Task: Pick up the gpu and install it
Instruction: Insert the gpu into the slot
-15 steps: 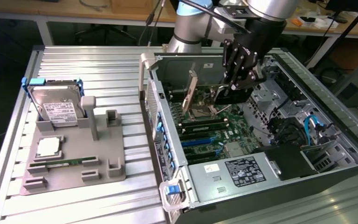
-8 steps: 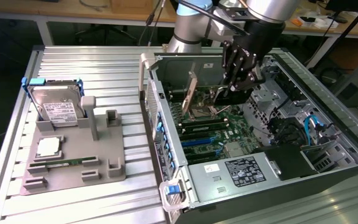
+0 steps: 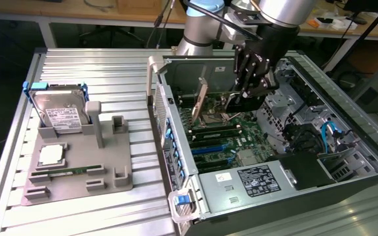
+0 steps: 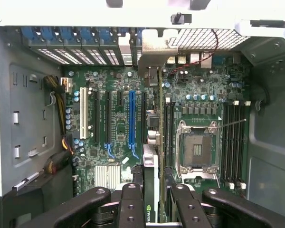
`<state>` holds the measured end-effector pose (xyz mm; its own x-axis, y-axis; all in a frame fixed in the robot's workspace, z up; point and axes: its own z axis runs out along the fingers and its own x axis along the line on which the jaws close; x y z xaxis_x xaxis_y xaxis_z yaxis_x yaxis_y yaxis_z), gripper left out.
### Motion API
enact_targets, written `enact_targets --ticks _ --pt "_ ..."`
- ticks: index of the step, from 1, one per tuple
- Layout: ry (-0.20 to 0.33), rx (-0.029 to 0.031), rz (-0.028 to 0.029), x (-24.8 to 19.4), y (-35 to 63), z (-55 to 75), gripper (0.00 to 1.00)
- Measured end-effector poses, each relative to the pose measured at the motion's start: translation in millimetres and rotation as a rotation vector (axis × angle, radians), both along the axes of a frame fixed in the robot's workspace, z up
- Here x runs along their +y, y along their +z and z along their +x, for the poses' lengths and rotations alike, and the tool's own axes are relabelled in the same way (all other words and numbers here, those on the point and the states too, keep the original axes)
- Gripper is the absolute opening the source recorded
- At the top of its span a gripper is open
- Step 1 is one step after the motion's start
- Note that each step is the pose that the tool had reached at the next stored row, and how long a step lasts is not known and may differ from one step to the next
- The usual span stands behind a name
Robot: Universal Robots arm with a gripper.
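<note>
My gripper (image 3: 240, 101) hangs inside the open computer case (image 3: 175, 147), above the motherboard (image 3: 222, 142). It is shut on the gpu (image 3: 204, 97), which stands on edge over the board with its silvery bracket toward the case's rear wall. In the wrist view the gpu (image 4: 150, 159) runs edge-on away from my gripper (image 4: 152, 194), and its bracket (image 4: 154, 59) reaches the rear slot openings. The black fingers (image 4: 132, 202) press on both sides of the card. It hangs between the blue expansion slot (image 4: 131, 118) and the memory slots beside the processor socket (image 4: 195, 149).
A grey fixture (image 3: 77, 182) at the exterior view's left carries a silver hard drive with blue rails (image 3: 57, 113), a processor chip (image 3: 51, 155) and a narrow green memory stick (image 3: 67, 171). Inside the case, the power supply (image 3: 255, 179) and cable bundles (image 3: 307, 142) crowd the near side.
</note>
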<state>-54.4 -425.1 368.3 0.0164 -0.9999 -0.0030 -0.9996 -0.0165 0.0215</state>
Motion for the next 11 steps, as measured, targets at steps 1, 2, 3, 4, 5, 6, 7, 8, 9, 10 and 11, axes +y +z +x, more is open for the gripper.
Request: enact_targets --ticks 1,2,3,4,5,6,7,8,9,10,11 --pt "0.000 0.0000 -0.0001 0.0 -0.4 0.0 0.27" --pt "0.000 0.0000 -0.0002 0.0 -0.7 0.0 0.27" --pt "0.000 0.0000 -0.0002 0.0 -1.3 0.0 0.27" --pt "0.000 -0.0001 -0.0001 0.0 -1.7 0.0 0.27" --pt "0.000 0.0000 -0.0002 0.0 -2.0 0.0 0.27" --pt "0.000 0.0000 -0.0003 0.0 -2.4 0.0 0.27" --pt "0.000 0.0000 -0.0003 0.0 -2.8 0.0 0.27" --pt "0.000 0.0000 -0.0004 0.0 -3.2 0.0 0.27" --pt "0.000 0.0000 -0.0005 0.0 -3.6 0.0 0.27" --pt "0.000 0.0000 -0.0007 0.0 -4.5 0.0 0.27" --pt "0.000 0.0000 -0.0008 0.0 -4.8 0.0 0.27"
